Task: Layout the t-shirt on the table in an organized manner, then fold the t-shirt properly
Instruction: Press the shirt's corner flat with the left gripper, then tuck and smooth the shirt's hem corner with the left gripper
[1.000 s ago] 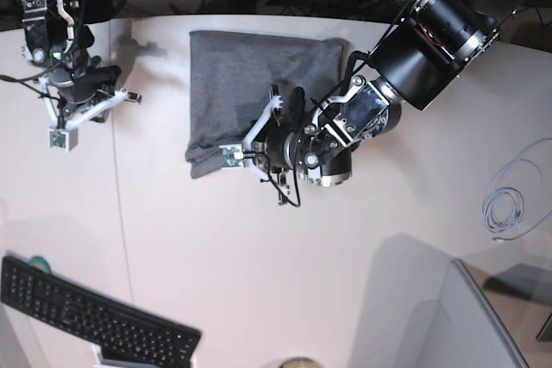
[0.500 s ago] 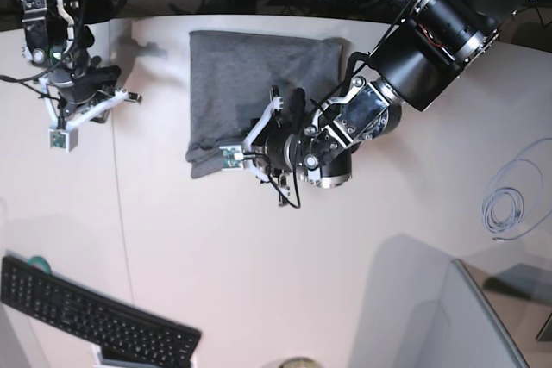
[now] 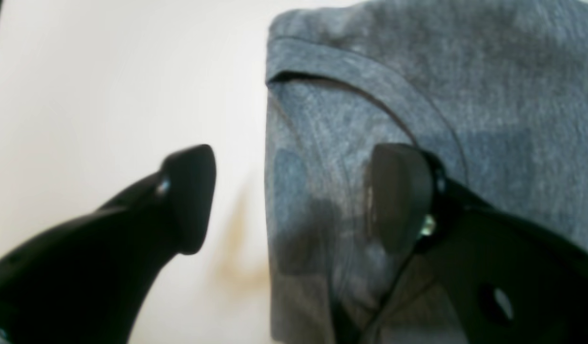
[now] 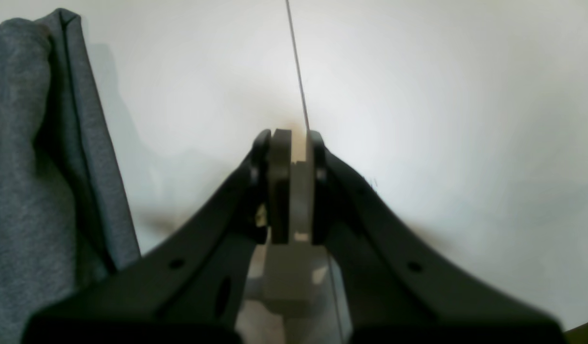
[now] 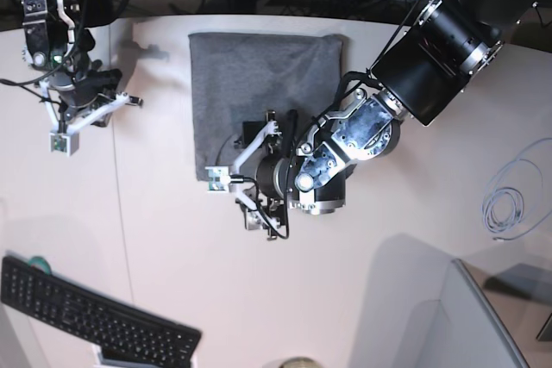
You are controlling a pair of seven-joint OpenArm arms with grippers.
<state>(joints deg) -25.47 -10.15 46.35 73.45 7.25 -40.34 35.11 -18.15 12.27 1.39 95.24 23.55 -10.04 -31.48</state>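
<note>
So the grey t-shirt (image 5: pixel 259 92) was lying on the white bench (image 5: pixel 362 282) as a folded rectangle, up near the far curved edge and roughly in the middle of it. The left end effector (image 5: pixel 235 198) sat right at the shirt's near corner, on the base view's left side of it, with its fingers spread wide. In the left wrist view one black finger (image 3: pixel 399 196) was over the fabric and the other over bare bench just beside the shirt's edge, nothing pinched between them. You could see a folded hem band running across the cloth there, layers stacked at that edge.

The right end effector (image 4: pixel 289 186) was off to the side, well apart from the shirt in the base view, with its pads pressed together and holding nothing. It hung over the thin dark seam line (image 4: pixel 296 62) in the bench, and the shirt's folded edge showed at the left of that wrist view.

A black keyboard (image 5: pixel 95 316) sat at the near-left corner, and a coiled pale cable (image 5: pixel 504 208) lay on the right.
</note>
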